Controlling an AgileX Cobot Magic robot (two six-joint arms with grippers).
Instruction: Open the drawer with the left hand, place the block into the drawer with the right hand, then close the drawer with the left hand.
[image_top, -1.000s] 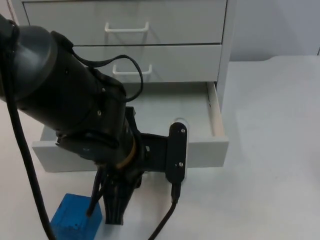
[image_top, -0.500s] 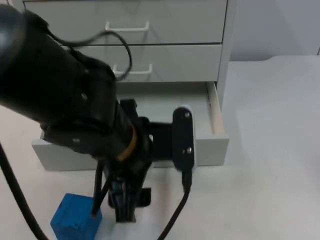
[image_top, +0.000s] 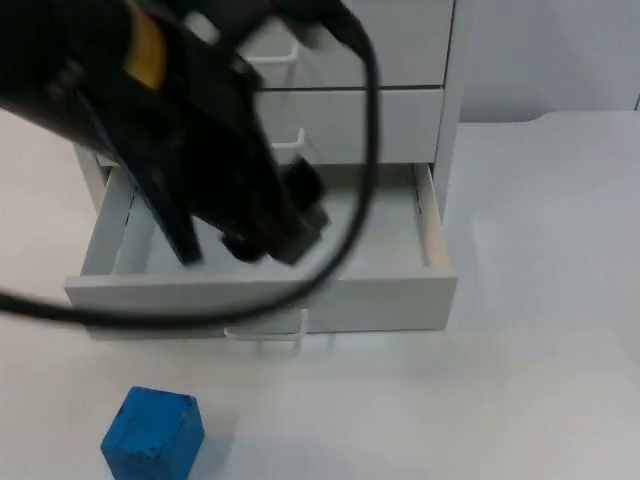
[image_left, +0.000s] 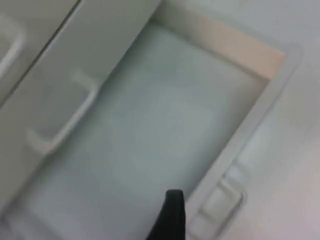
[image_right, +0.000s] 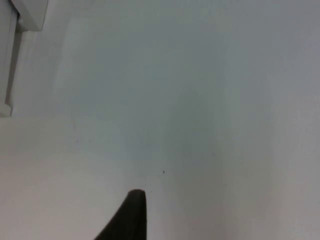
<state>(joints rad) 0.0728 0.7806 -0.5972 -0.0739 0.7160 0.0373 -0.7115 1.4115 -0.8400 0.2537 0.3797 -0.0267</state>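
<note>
The white cabinet's bottom drawer stands pulled out, its inside bare, and its front handle is free. In the left wrist view I look down onto the drawer floor and the handle. My left gripper hangs blurred above the drawer's left part, holding nothing. A blue block sits on the table in front of the drawer, toward the left. A black fingertip of my open right gripper hovers over bare table beside the cabinet's corner.
Two shut drawers with white handles sit above the open one. The cabinet's side post borders open white table on the right. A grey wall stands behind.
My left arm has risen from the drawer's front, left the handle, and swung back over the open drawer. The block and the drawer have stayed in place.
</note>
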